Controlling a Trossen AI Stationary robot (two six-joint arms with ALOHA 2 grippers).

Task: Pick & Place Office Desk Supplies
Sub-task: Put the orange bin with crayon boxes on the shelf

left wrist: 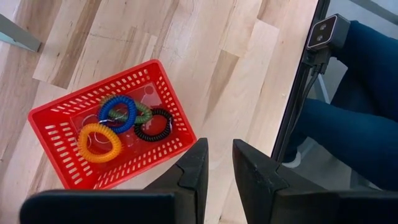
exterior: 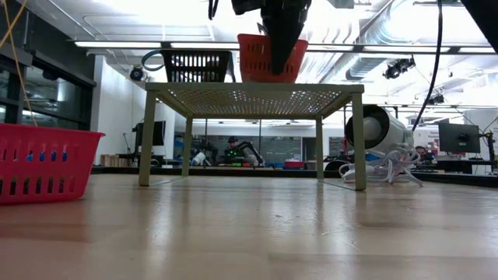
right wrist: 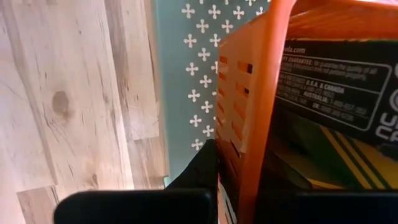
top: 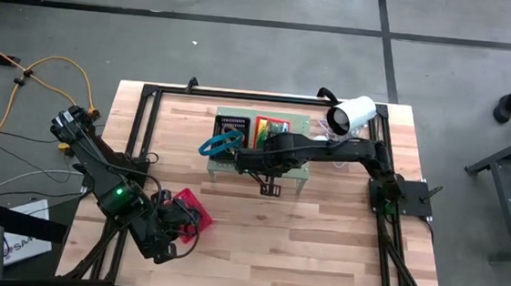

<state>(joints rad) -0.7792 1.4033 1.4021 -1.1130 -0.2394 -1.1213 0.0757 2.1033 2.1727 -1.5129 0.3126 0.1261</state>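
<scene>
Right gripper [exterior: 278, 54], jaws clamped on the wall of the red-orange slotted plastic basket [exterior: 271, 58] atop the pale green perforated stand [exterior: 253, 97]; left gripper [left wrist: 217, 163], jaws narrowly parted and empty, above the red slotted basket [left wrist: 56, 118] of coiled rings [left wrist: 99, 142] near the wooden table's [top: 321, 240] left edge.

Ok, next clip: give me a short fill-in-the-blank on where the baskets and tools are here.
1. The red slotted plastic basket under the left tool holds coiled rings; the orange one lies beside a ____ one.
2. The right tool is shut on the wall of the ____ plastic basket.
3. That basket stands on the pale green perforated ____.
4. The left tool holds ____.

Missing words: black; orange; stand; nothing
</scene>
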